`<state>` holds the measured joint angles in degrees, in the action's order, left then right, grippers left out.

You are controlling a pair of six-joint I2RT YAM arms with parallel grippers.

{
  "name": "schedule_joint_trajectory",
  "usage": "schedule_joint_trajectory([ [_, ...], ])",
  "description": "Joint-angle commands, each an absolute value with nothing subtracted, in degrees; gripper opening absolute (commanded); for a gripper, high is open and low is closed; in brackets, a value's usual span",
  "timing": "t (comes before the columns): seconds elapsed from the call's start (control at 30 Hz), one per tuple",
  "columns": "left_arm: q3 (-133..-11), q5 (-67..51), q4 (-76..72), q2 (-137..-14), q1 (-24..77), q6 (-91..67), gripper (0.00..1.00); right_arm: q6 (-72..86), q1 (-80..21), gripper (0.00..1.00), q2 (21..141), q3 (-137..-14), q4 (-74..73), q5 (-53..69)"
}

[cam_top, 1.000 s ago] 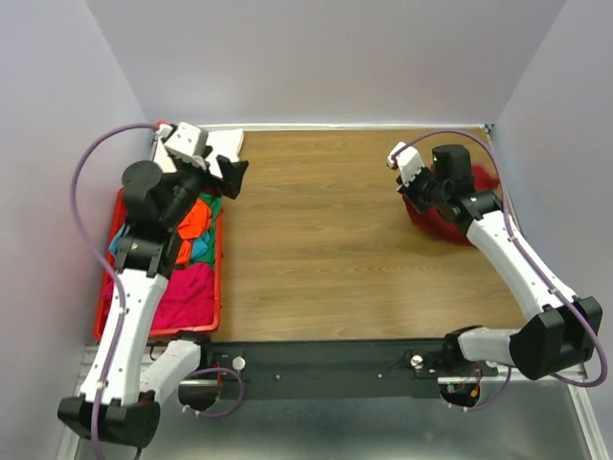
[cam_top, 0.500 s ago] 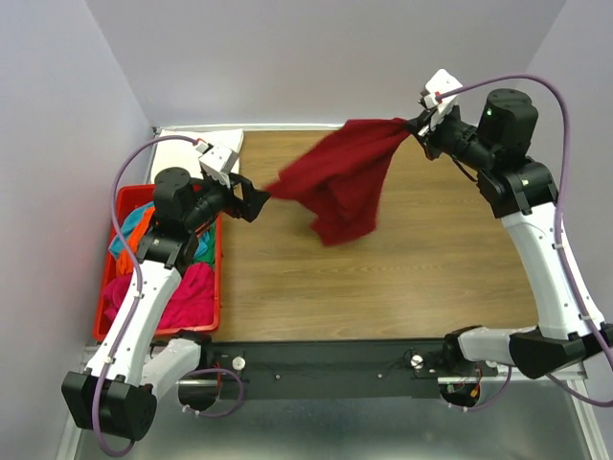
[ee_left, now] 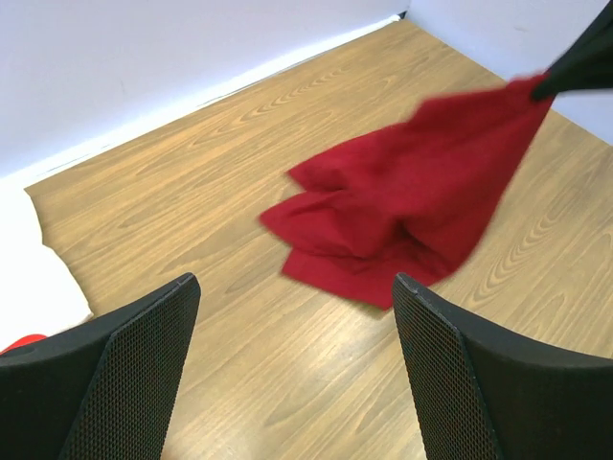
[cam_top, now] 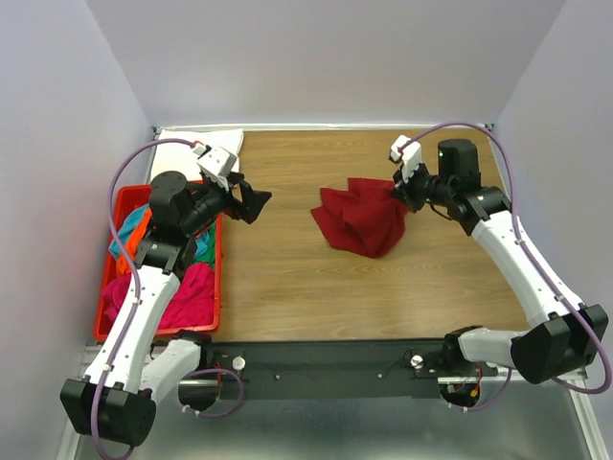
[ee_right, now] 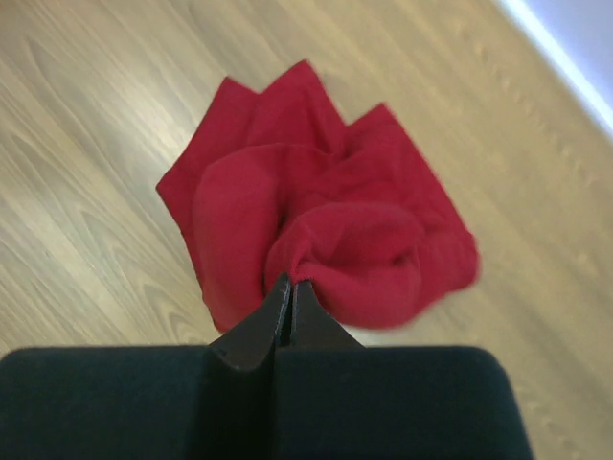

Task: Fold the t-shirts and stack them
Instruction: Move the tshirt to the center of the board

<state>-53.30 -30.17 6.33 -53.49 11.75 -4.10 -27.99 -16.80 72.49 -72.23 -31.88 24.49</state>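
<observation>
The dark red t-shirt (cam_top: 359, 218) lies crumpled on the wooden table, right of centre. It also shows in the left wrist view (ee_left: 412, 206) and the right wrist view (ee_right: 316, 211). My right gripper (cam_top: 400, 189) is shut on the shirt's right edge and holds that edge well above the table (ee_right: 290, 285). My left gripper (cam_top: 251, 203) is open and empty, left of the shirt and apart from it, over bare wood (ee_left: 292, 383). A white t-shirt (cam_top: 203, 141) lies at the far left corner. Orange, teal and magenta shirts (cam_top: 187, 278) fill the red bin.
The red plastic bin (cam_top: 218, 287) stands along the table's left edge under my left arm. The grey walls close the table on three sides. Bare wood (cam_top: 316, 287) lies between the bin and the red shirt.
The red shirt was lifted and swung out to the left by my right gripper, while my left gripper stayed open. My right gripper has come down and the shirt has dropped onto the table in a heap.
</observation>
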Motion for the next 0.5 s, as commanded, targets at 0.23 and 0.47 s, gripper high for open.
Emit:
schedule_joint_trajectory([
  [0.23, -48.5, -27.6, 2.2, -53.8, 12.0, -5.4, 0.89, -24.7, -13.7, 0.74, 74.0, -62.1, -24.9, 13.5],
  [0.47, -44.2, -17.2, 1.0, -53.3, 12.0, -4.9, 0.9, -23.9, -4.6, 1.0, 72.8, -56.9, -22.5, 29.2],
])
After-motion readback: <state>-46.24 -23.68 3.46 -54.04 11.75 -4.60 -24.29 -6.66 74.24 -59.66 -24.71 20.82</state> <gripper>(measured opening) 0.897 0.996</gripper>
